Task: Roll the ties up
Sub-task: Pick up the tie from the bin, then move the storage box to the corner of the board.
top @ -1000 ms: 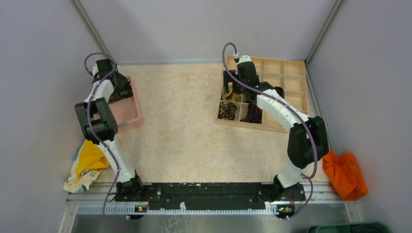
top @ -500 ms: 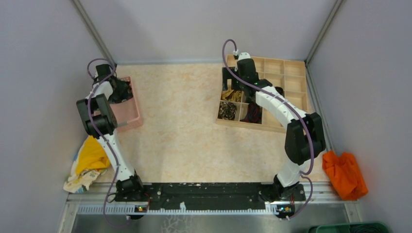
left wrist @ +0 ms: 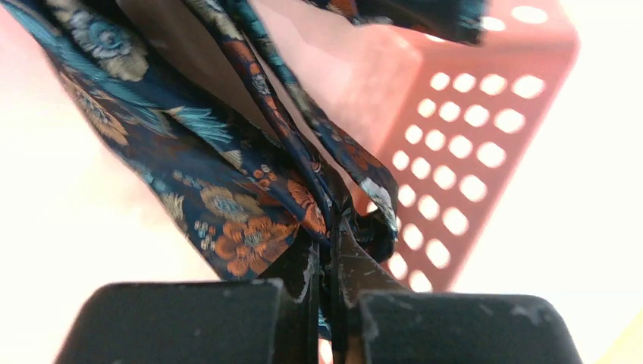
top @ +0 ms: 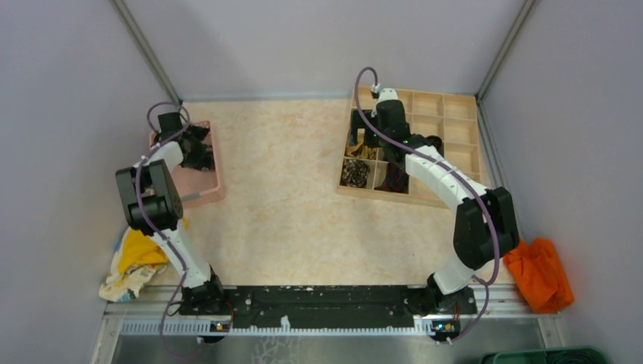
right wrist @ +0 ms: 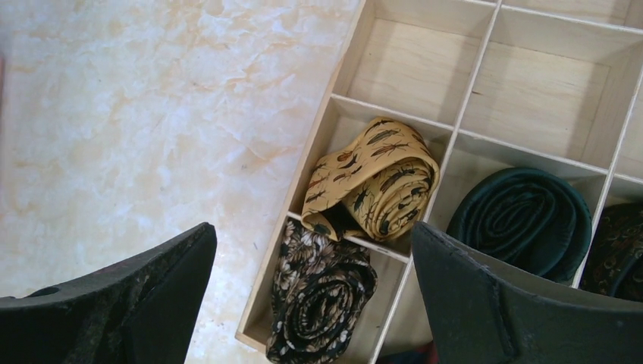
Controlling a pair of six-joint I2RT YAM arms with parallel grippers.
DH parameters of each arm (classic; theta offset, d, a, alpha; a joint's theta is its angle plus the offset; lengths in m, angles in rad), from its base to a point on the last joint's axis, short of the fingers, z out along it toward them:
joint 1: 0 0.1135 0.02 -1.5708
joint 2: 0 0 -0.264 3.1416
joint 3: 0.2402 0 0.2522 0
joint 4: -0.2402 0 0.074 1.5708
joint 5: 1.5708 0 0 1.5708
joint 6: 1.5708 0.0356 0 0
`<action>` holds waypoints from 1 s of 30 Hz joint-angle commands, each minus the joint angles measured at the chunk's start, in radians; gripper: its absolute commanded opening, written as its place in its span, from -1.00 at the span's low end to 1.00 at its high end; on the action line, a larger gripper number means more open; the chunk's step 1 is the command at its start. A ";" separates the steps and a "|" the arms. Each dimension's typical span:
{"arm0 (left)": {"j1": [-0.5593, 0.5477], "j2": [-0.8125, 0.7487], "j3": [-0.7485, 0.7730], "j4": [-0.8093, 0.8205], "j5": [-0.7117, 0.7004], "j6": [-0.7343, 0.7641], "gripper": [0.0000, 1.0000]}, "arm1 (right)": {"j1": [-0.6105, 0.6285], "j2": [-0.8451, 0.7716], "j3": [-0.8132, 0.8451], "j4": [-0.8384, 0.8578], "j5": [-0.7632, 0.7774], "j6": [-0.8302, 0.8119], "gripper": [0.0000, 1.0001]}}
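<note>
My left gripper (left wrist: pixel 327 227) is shut on a fold of a dark blue tie (left wrist: pixel 220 197) with orange and teal flowers, low inside the pink perforated basket (left wrist: pixel 470 152). From above, the left gripper (top: pixel 199 148) sits inside that basket (top: pixel 206 188). The right gripper (right wrist: pixel 311 243) hangs open and empty above the wooden divided tray (right wrist: pixel 334 129). Below it lie rolled ties: a gold coil (right wrist: pixel 379 178), a dark floral coil (right wrist: pixel 322 299) and a dark green coil (right wrist: pixel 519 220). In the top view the right gripper (top: pixel 362 136) hovers over the tray's (top: pixel 447 129) left compartments.
A yellow cloth (top: pixel 140 250) lies by the left arm's base. An orange cloth (top: pixel 538 273) sits off the table's right edge. Grey walls close in on three sides. The tray's far and right compartments (top: pixel 455 106) hold nothing.
My left gripper has gone from open to shut on the blue floral tie in the basket and shifted slightly right. The right arm drifted a little to the right, still open.
</note>
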 commanded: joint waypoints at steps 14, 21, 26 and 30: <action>-0.669 -0.868 -0.050 -0.125 -0.186 0.011 -1.00 | -0.010 -0.133 -0.153 -0.073 -0.007 0.093 0.83; -0.820 -0.999 -0.159 0.082 0.084 0.074 -1.00 | -0.001 -0.294 -0.374 -0.074 -0.056 0.150 0.82; -0.855 -1.024 -0.168 0.204 0.320 0.040 -1.00 | 0.002 -0.308 -0.490 -0.093 -0.073 0.209 0.79; -0.876 -1.013 -0.216 0.293 0.438 0.003 -1.00 | -0.001 -0.273 -0.490 -0.112 -0.039 0.229 0.79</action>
